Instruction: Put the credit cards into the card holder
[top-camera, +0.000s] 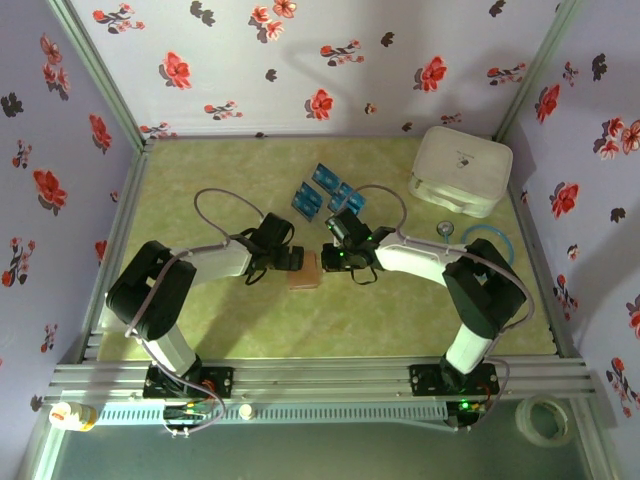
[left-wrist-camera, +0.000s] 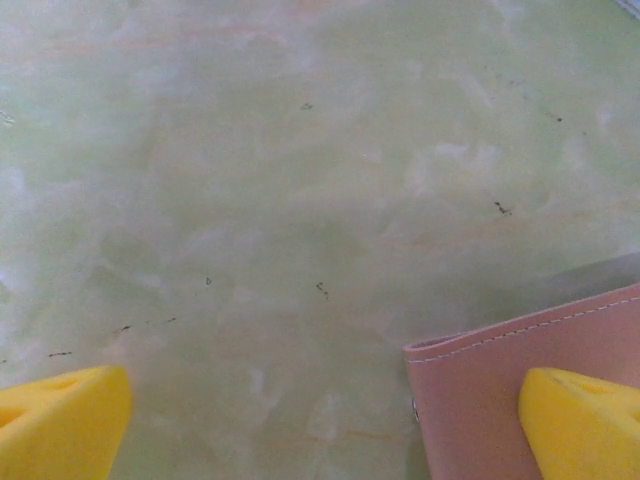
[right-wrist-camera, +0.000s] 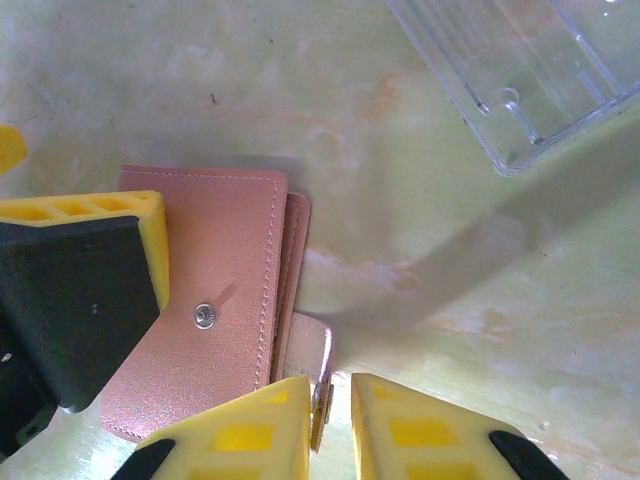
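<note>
Bright diffuse light, soft close-up blur

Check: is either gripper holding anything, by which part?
Right gripper straddles the snap strap of the card holder; a firm clamp cannot be told. Left gripper is open, holding nothing, one finger over the holder.

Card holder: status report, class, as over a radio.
Left gripper open, one finger over card holder. Right gripper straddling its strap tab. Credit cards loose on table beyond.
</note>
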